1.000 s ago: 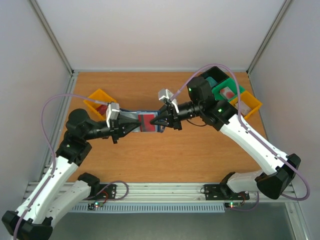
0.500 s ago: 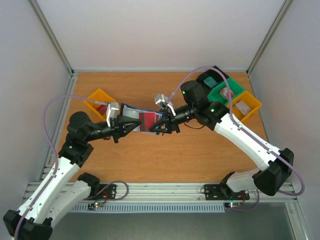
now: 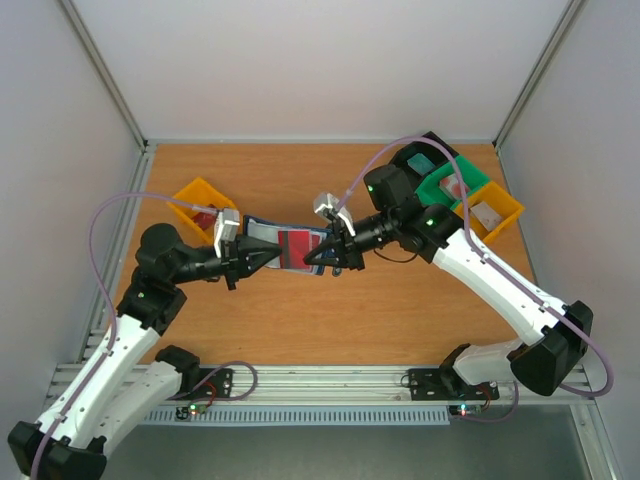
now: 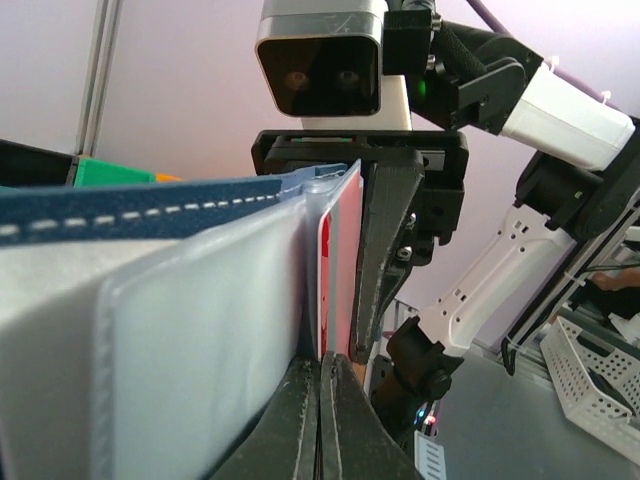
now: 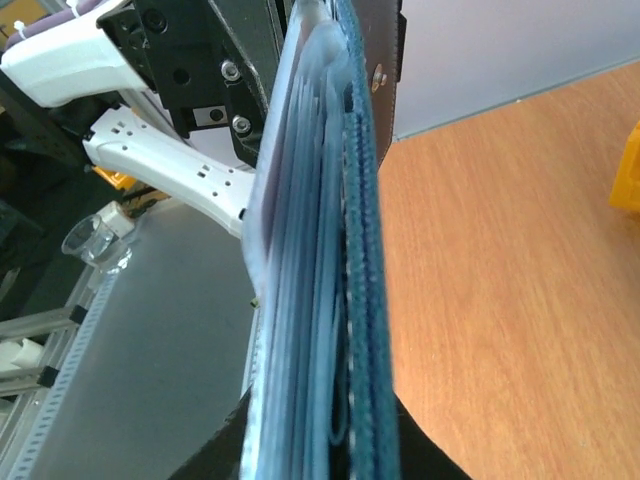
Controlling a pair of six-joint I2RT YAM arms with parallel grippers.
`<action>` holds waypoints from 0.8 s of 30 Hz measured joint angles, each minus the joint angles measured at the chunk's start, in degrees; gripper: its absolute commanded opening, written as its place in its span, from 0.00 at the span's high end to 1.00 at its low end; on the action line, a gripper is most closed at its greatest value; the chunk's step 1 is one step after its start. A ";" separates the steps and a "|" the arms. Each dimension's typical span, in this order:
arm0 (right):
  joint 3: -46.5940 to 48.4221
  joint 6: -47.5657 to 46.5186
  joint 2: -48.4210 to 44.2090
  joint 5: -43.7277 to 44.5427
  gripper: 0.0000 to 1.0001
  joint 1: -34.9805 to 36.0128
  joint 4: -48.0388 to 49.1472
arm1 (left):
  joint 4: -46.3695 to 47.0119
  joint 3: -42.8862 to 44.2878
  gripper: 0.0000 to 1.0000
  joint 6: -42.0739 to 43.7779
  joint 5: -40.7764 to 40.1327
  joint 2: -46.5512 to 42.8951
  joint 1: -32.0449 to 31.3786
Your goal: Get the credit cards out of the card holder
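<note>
card holder (image 3: 262, 235) hangs lengthwise between: left pincer (image 3: 268, 257) clamps it near the middle, at the red card's left edge, right pincer seemingly pinches the right end.

The wooden tabletop (image 3: 330, 310) carries one yellow bin (image 3: 188, 192) toward its far left corner (something red inside). A black bin (image 3: 437, 141), green bin (image 3: 443, 183) and second yellow bin (image 3: 511, 208) crowd its far right corner.

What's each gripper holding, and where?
Both hold the wallet: left gripper clamps it near the middle, right gripper its right end, by the red card.
</note>
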 measured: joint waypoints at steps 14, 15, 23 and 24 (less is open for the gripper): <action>1.20 -3.19 -0.11 1.09 0.85 -0.79 -7.04 | -6.62 0.92 1.00 6.84 1.81 0.00 0.92; 1.51 -3.23 -0.11 1.07 0.89 -0.83 -7.23 | -6.34 0.92 1.00 6.67 1.84 0.02 0.92; 2.03 -3.58 -0.15 0.94 0.99 -1.05 -7.52 | -5.51 0.92 1.00 5.46 2.12 0.00 1.16; 2.03 -3.76 -0.15 0.96 0.99 -1.18 -7.82 | -5.90 0.92 1.00 5.77 2.25 -0.02 1.40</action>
